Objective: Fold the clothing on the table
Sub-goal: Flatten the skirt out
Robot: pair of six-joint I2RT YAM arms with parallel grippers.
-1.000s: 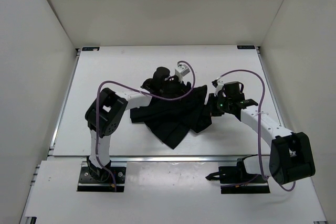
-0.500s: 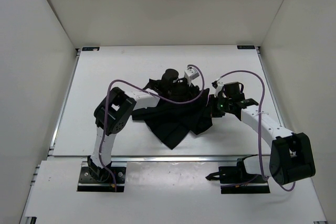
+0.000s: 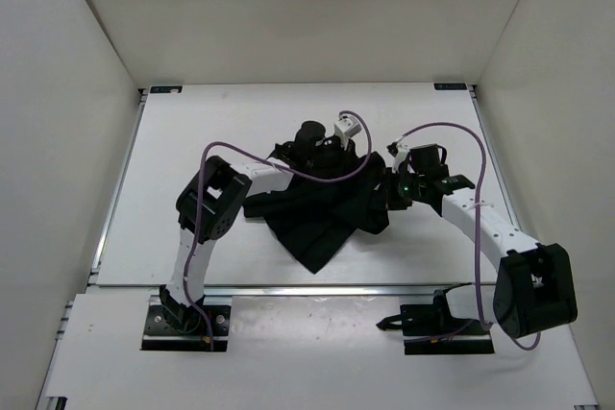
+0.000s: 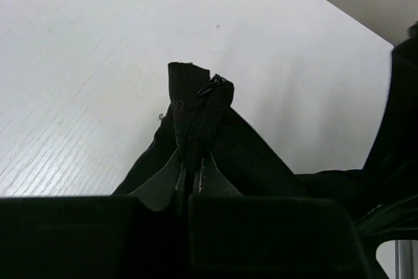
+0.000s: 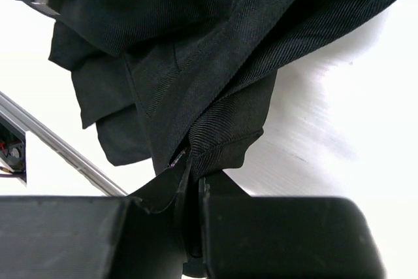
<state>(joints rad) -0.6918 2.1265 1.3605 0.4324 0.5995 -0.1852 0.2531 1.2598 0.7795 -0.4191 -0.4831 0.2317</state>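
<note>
The clothing (image 3: 322,213) is a crumpled black garment with pleat-like folds in the middle of the white table (image 3: 192,141). At the garment's far edge my left gripper (image 3: 322,146) is shut on a pinched ridge of fabric with a zip end (image 4: 196,106), and the cloth stands up between its jaws (image 4: 191,178). On the garment's right side my right gripper (image 3: 392,191) is shut on a thick fold of the black fabric (image 5: 215,138). In the right wrist view the cloth hangs from those jaws (image 5: 194,184) in drapes (image 5: 196,44).
White panels wall the table on the left, back and right (image 3: 538,55). A metal rail (image 3: 288,287) runs along the table's near edge, also seen in the right wrist view (image 5: 59,145). Purple cables (image 3: 442,129) loop over both arms.
My left gripper moved right along the garment's far edge and closed on a ridge of fabric. The right gripper kept its hold and stayed where it was.
</note>
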